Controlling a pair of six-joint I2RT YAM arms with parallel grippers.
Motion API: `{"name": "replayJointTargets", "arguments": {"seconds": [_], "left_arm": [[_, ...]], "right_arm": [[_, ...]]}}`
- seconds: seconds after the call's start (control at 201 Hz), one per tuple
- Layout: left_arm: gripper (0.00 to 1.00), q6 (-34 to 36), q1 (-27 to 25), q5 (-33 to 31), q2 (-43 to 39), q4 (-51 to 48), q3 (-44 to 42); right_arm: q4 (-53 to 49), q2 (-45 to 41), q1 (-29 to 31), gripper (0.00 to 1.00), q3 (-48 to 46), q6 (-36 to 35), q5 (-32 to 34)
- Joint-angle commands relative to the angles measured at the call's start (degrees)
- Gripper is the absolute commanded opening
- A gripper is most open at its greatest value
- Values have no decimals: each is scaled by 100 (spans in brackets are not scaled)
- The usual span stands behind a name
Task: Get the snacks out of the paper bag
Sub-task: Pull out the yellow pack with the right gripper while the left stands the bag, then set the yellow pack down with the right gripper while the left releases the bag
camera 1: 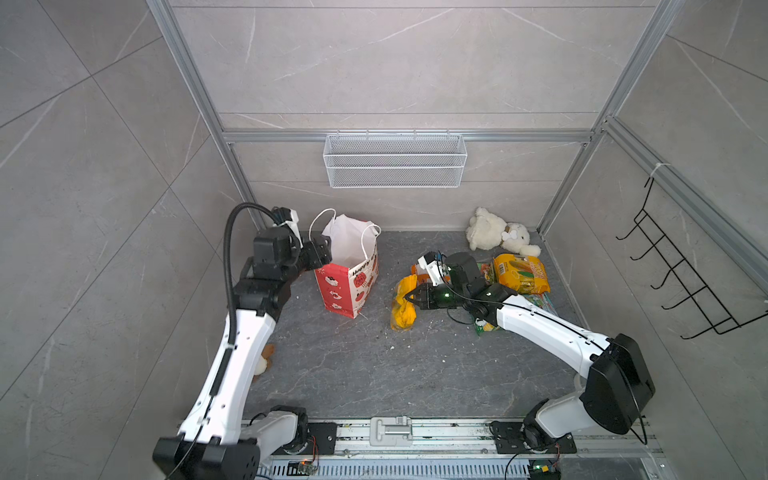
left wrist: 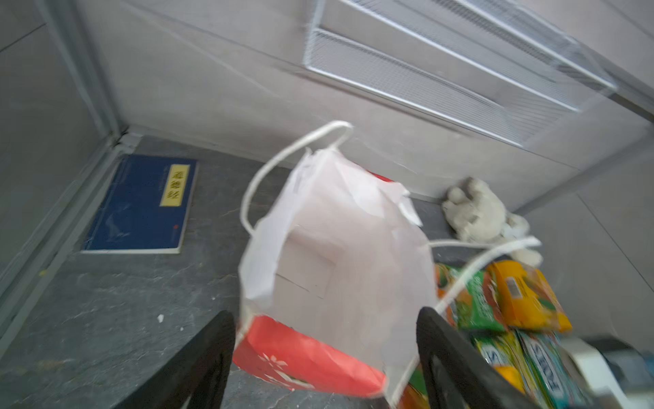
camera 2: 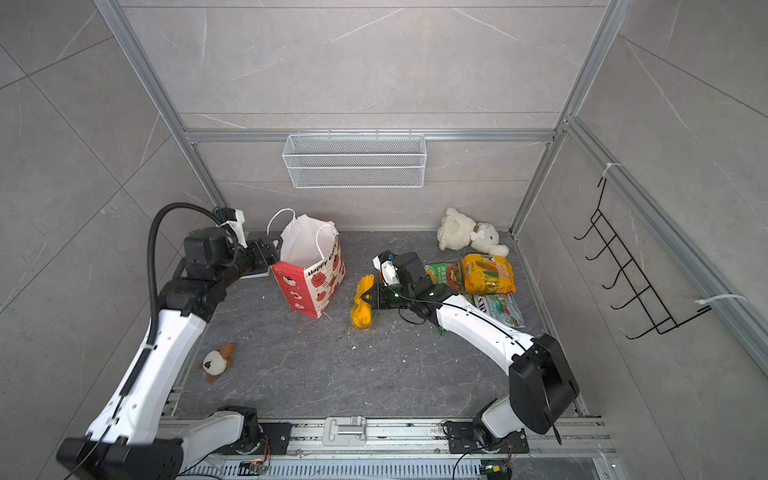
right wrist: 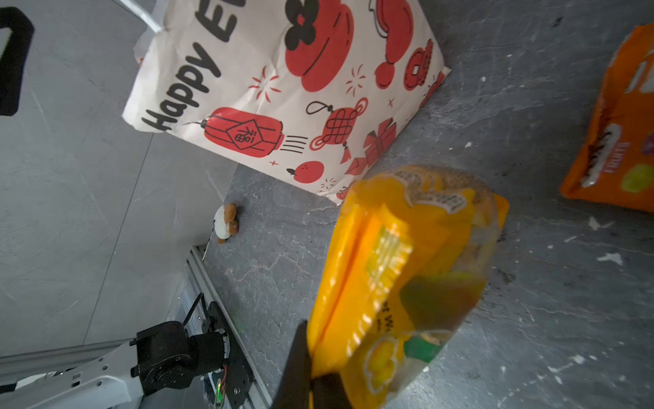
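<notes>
Right wrist: one bag [right wrist: 283,88], two snacks [right wrist: 407,276] [right wrist: 615,124] (one in gripper [right wrist: 313,380])

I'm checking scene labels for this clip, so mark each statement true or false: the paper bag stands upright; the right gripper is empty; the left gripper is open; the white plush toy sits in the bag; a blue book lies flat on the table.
1. The paper bag stands upright on the table. True.
2. The right gripper is empty. False: it is shut on a yellow packet.
3. The left gripper is open. True: its jaws stand apart at the bag.
4. The white plush toy sits in the bag. False: it lies on the table near the back right corner.
5. A blue book lies flat on the table. True.
</notes>
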Motion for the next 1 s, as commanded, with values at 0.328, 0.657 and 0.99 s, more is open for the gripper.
{"name": "replayJointTargets", "arguments": {"seconds": [0.328, 0.657, 0.99], "left_arm": [[82, 567, -2037, 687, -2095, 1812, -3313], [82, 502, -2127, -240, -2408, 2226, -4549], [84, 636, -2127, -1279, -2656, 2567, -5249]], "right_arm": [[-1515, 100, -969, 0, -322, -1770, 198], [-2970, 631, -1149, 3, 77, -2430, 1847], [-3165, 1238, -1226, 1, 404, -2571, 2616]]}}
